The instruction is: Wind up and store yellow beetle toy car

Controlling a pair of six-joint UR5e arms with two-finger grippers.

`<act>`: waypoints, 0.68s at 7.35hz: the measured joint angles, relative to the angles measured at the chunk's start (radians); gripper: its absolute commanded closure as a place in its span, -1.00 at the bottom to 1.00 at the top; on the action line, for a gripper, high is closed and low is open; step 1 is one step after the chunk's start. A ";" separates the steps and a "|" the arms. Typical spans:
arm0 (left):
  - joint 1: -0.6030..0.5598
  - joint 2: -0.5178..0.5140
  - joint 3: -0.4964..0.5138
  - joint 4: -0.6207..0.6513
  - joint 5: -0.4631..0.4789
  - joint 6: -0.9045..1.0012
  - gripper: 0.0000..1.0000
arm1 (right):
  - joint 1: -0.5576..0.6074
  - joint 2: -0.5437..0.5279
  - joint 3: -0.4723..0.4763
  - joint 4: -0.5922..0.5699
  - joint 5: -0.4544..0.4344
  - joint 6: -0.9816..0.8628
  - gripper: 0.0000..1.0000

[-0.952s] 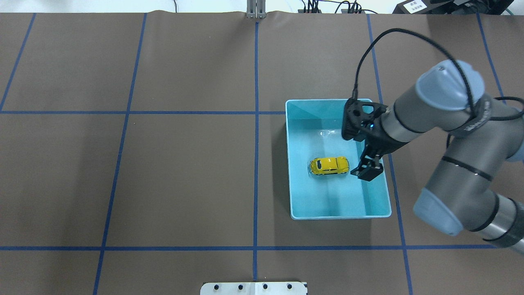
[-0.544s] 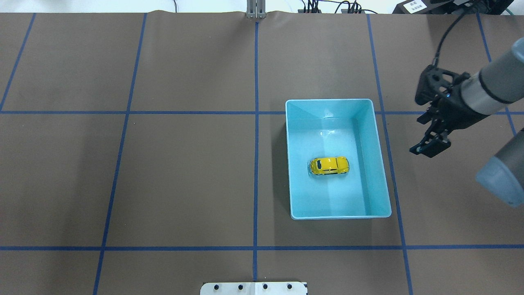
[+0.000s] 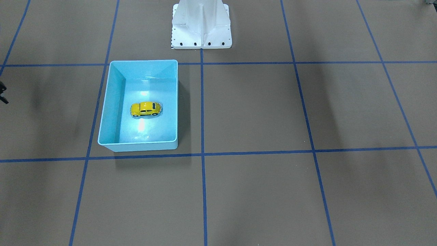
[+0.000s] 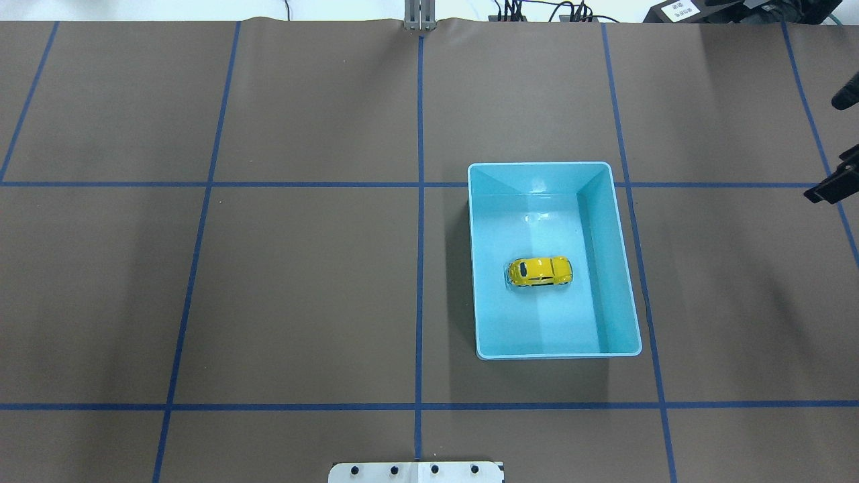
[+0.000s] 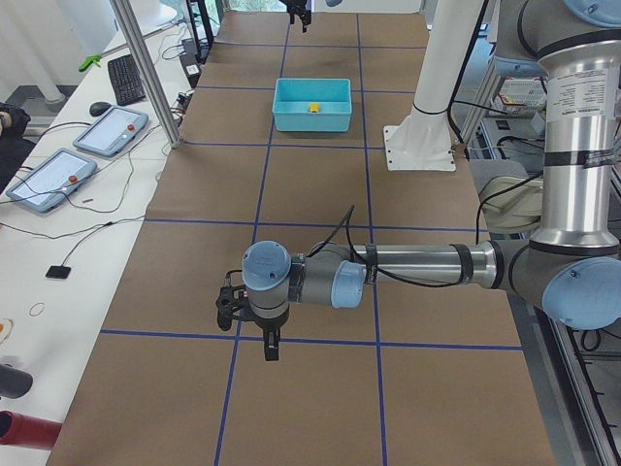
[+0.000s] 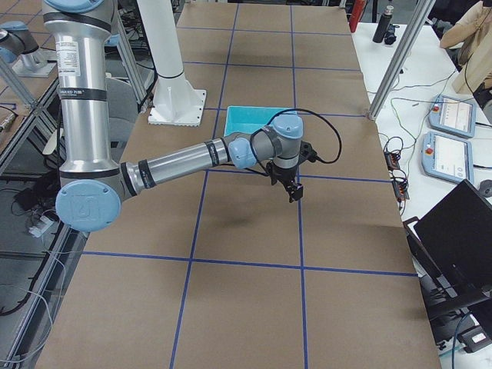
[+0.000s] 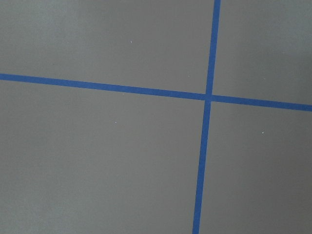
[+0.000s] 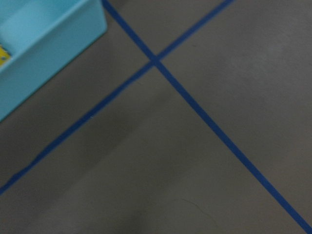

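The yellow beetle toy car [image 4: 540, 270] rests on its wheels on the floor of the light blue bin [image 4: 621, 268], near the middle. It also shows in the front-facing view [image 3: 145, 109], inside the bin [image 3: 104, 112]. My right gripper [image 4: 831, 188] is far to the right of the bin, cut off by the overhead view's edge, and I cannot tell whether it is open or shut. It holds nothing that I can see. My left gripper [image 5: 272, 342] hangs over bare table far from the bin, seen only from the side, so its state cannot be told.
Blue tape lines cross the brown table cover. The white robot pedestal [image 3: 201, 27] stands behind the bin. A side bench with tablets [image 5: 107, 131] and a keyboard runs along the table. A laptop [image 6: 461, 231] and a person's sleeve [image 6: 473, 31] show at the far side.
My right arm has pulled out of the bin and swung right, almost out of the overhead view. The car has stayed in place in the bin.
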 measured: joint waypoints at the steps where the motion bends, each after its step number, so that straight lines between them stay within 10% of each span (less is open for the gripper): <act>1: 0.000 0.000 0.000 0.000 0.000 0.001 -1.00 | 0.043 -0.021 -0.025 -0.012 -0.028 0.061 -0.98; 5: 0.000 0.001 0.000 0.004 0.000 0.000 -1.00 | 0.243 -0.086 -0.112 -0.044 0.034 0.123 -0.99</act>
